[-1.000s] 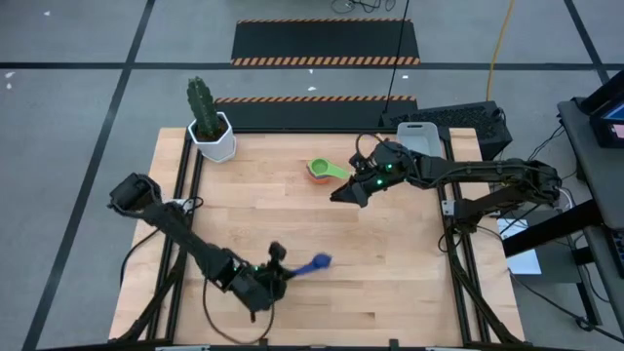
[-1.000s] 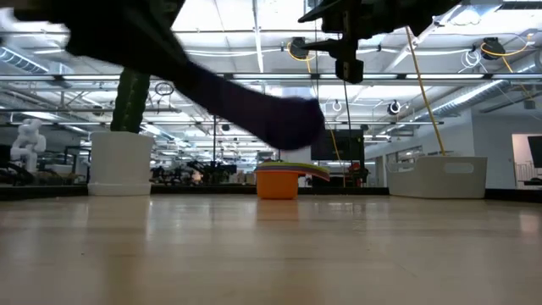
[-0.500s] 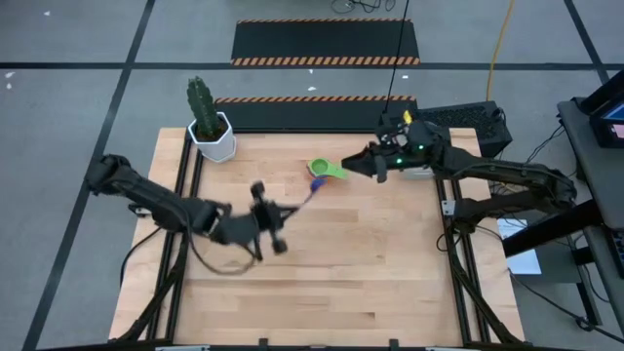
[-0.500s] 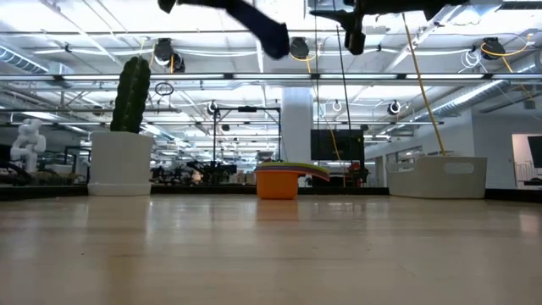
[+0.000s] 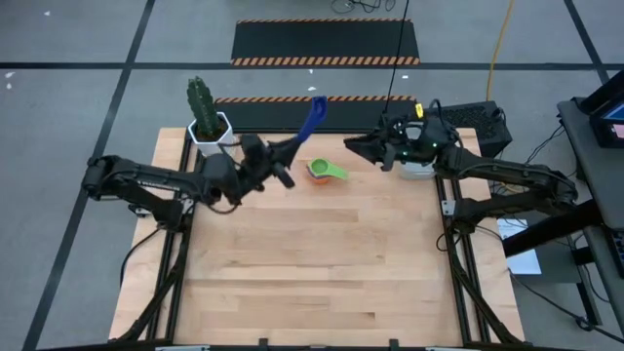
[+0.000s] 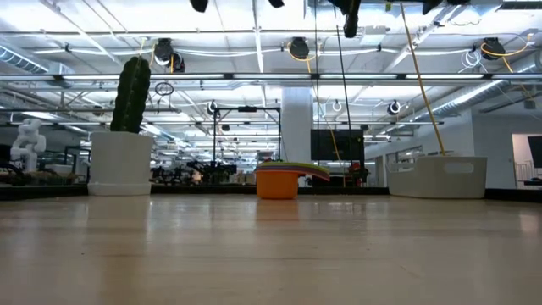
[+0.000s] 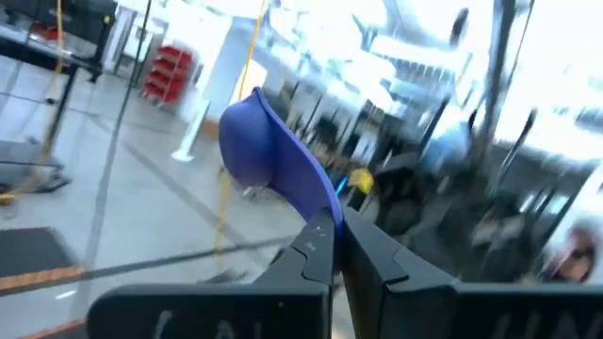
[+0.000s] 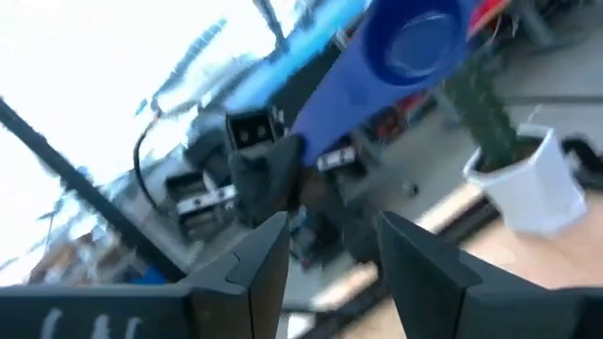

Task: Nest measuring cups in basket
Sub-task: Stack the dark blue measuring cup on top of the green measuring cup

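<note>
1. Above the far middle of the pale wooden table point(image 5: 322, 263), the left gripper point(image 5: 283, 156) holds a dark blue plastic measuring cup point(image 5: 313, 115) by its flat handle, fingers pinched together on it; its long axis runs up and away from the jaws, with the round bowl at the far end.
2. Just beside and below that gripper sits the nested stack of plastic measuring cups point(image 5: 322, 171), orange at the bottom and green on top, its handles pointing toward the right arm. The left arm is nearer to it and carries the cup, so the coming move is judged to be a handover of the cup to the right gripper.
3. Right gripper point(image 5: 356, 146) hovers just on the stack's other side, fingers apart and empty, facing the blue cup.
4. Pale grey translucent plastic basket point(image 5: 417, 138) lies under the right arm at the table's far right edge, apart from the stack.
5. White hexagonal pot with a green cactus point(image 5: 209, 125) stands at the far left corner, behind the left arm.
</note>
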